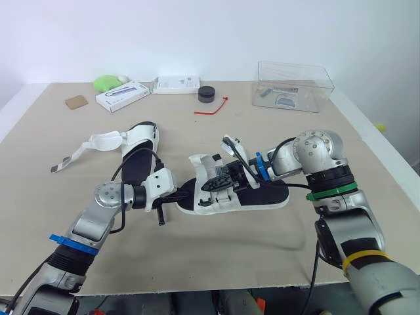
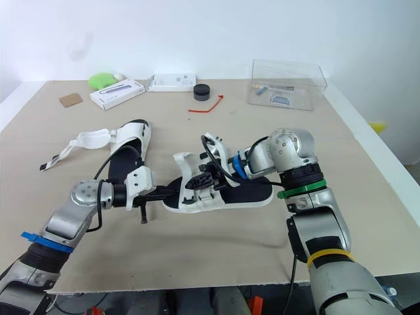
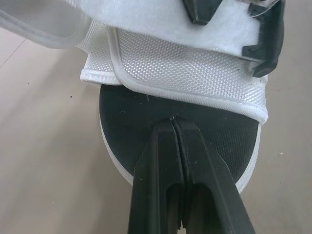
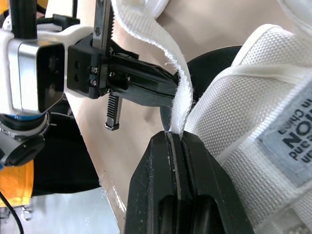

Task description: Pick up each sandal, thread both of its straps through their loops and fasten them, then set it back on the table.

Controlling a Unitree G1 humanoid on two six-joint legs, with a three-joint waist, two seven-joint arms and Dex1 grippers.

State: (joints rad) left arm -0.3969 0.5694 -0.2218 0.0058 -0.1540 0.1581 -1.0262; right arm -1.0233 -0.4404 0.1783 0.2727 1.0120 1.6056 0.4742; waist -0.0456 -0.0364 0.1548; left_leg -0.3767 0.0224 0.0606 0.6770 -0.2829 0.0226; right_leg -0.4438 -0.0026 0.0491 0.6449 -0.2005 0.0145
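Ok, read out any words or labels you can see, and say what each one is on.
"NON", cut off at the picture's edge: sewn tag on the sandal.
Smaller print on that tag: too blurred to read.
Print on the two white boxes: too small to read.

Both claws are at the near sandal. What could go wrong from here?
The right claw pinches the strap only at its very tips, so the strap may slip out when pulled. The left claw is shut and seems merely to touch the sandal at its sole, not gripping it, so the sandal could slide or twist.
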